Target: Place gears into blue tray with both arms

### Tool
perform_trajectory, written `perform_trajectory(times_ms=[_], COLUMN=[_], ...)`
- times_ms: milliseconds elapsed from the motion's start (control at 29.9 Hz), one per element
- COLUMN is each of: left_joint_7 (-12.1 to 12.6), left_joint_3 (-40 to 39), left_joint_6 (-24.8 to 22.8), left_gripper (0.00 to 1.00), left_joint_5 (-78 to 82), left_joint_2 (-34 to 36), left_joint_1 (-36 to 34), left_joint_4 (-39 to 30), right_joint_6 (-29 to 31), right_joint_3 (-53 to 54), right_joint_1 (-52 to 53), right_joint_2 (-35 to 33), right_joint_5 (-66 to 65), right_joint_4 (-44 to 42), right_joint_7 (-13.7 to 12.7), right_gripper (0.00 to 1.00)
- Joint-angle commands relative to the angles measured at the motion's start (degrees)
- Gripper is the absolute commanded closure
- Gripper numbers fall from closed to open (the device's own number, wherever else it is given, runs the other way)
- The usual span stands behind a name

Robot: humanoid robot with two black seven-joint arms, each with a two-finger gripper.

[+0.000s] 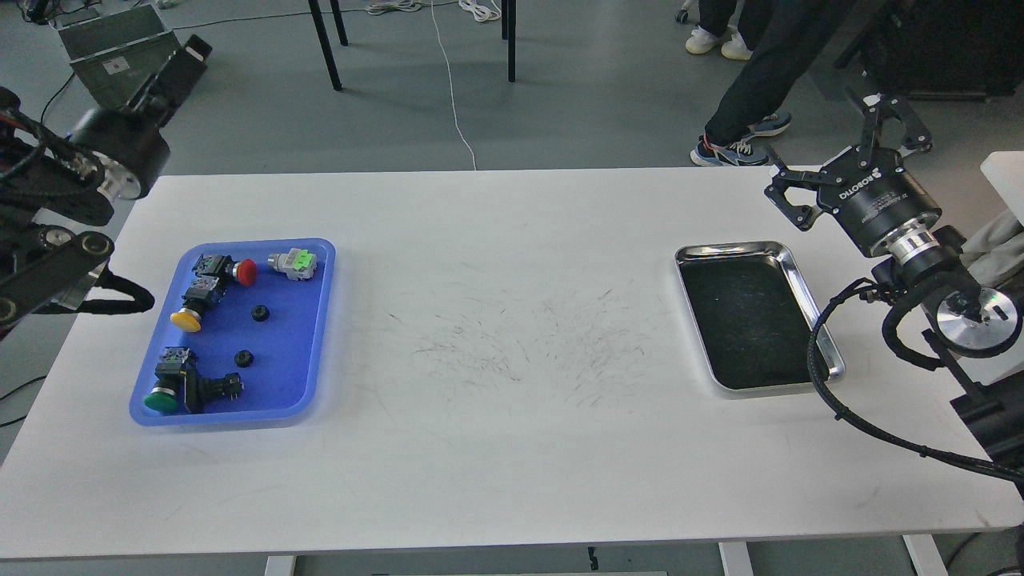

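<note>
The blue tray lies on the left side of the white table. Two small black gears rest inside it, one near the middle and another a little nearer to me. My left gripper is raised beyond the table's far left corner, well clear of the tray; it is dark and seen end-on, so its fingers cannot be told apart. Over the table's far right edge, my right gripper hangs open and holds nothing.
Red, green-and-white, yellow and green capped push-buttons share the blue tray. A shiny steel tray with a dark inside lies at the right. A person's legs stand beyond the far edge.
</note>
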Motion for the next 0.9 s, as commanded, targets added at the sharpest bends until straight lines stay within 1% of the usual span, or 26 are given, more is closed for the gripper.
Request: perform_trajectory(times_ms=[0,134,167,234,267,368,434,501,568,635,869], left_joint_7=[0.5,-0.6,-1.3,-3.1,-3.6,-3.9,-4.1,-4.5,-5.5,-6.6,-7.0], left_joint_3=[-3.6,-4.6,-4.8,-6.4,-7.1,-7.2,-7.2,-7.3,-7.8,-8.6,-8.9], left_joint_6=[-4.8,-7.9,-9.2,-14.2,-17.8,-25.4,-29.9,-35.5,-39.0,-40.6,-40.2], left_gripper=[0.02,0.02,0.02,0.02,0.02,0.02,0.02,0.02,0.02,0.02,0.02], left_joint_5=[-11.7,-14.6,-16.1,-21.6,-25.3,-30.3,-31.1,-31.2,-31.4,-32.8,-37.9], left_joint_2=[-5.9,-10.9,-11.7,-13.8,-15.4,-19.5,-22.3,-25.3,-27.5,-28.6,-28.9], left_joint_1=[-1.5,0.1,0.8,2.3,2.9,3.3,4.0,4.3,4.3,4.3,3.8], left_joint_4=[6.0,10.5,11.5,14.5,17.0,23.8,28.4,32.8,35.6,37.2,37.5], right_joint_6=[-0.4,-0.3,-0.4,-0.4,-0.5,-0.5,-0.5,-0.6,-0.9,-1.9,-2.7], right_joint_3=[0.3,0.9,1.3,1.9,2.0,0.8,1.3,1.7,1.8,1.7,1.8], right_joint_1=[1.0,1.2,1.2,1.2,1.2,0.7,0.3,0.0,0.0,0.4,0.5], right_joint_2=[-0.1,-0.1,-0.1,0.2,0.3,0.4,0.6,0.7,0.9,1.9,4.5], right_joint_5=[0.0,0.0,0.0,0.1,0.0,0.0,0.1,0.1,0.1,0.1,0.1], right_joint_4=[0.1,0.1,0.1,-0.1,-0.2,-0.3,-0.4,-0.8,-2.2,-3.9,-6.4], right_joint_7=[-0.1,0.0,0.0,0.1,0.1,0.0,0.0,0.0,0.0,0.0,0.0], right_gripper=[0.01,0.01,0.01,0.01,0.01,0.01,0.01,0.01,0.01,0.01,0.01])
